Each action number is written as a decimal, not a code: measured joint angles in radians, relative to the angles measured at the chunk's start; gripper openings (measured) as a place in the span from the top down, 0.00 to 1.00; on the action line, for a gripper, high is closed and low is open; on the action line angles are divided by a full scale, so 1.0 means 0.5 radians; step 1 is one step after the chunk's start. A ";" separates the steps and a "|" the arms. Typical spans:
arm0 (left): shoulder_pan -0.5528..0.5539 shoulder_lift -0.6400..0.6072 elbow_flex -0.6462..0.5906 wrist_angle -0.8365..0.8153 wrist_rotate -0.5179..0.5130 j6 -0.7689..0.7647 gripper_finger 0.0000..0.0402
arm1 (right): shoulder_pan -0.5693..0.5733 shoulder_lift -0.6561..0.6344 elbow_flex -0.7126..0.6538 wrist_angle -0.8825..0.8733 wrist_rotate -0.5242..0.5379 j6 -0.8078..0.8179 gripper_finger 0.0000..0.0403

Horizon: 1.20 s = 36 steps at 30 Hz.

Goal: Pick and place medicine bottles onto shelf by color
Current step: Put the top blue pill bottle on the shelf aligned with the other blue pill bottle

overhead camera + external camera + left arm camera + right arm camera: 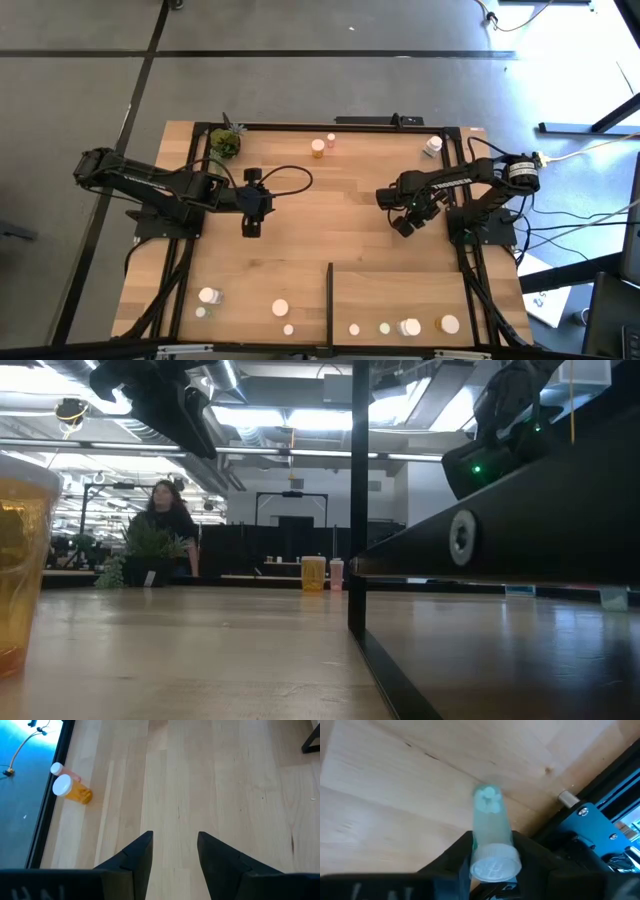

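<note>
My right gripper [492, 839] is shut on a pale greenish medicine bottle [489, 820] with a white cap; in the high view that gripper [404, 226] stands right of the table's middle and hides the bottle. My left gripper [175, 837] hangs open over bare wood left of the middle [250, 228], with nothing between its fingers. The shelf [420, 295], a light-wood panel with a black strip [330, 295] on its left side, lies at the near right; several bottles [409, 327] stand along its near edge. An orange bottle [318, 148] and a pinkish one [331, 139] stand at the far edge. My right gripper pinches the greenish bottle between its two fingers, on the body just below the white cap [495, 865]. The fingers slant down from above, and the bottle lies along them. Its cap faces the wrist, its bottom end [487, 800] points at the table; whether that end touches the wood I cannot tell.
A small potted plant [226, 143] stands at the far left corner and a white bottle [432, 146] at the far right. Several bottles [209, 296] stand near the front edge, left of the shelf. A person [168, 520] is in the room beyond the table.
</note>
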 joint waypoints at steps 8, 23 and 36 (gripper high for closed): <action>-0.001 0.000 0.000 0.000 0.000 0.000 0.63 | 0.004 -0.001 0.004 0.051 -0.002 0.004 0.72; 0.000 0.000 -0.001 0.000 0.000 -0.003 0.63 | 0.202 0.001 0.509 0.072 -0.005 -0.090 0.72; 0.000 0.000 0.000 0.000 0.023 -0.097 0.63 | 0.695 0.001 1.121 -0.086 0.046 0.335 0.72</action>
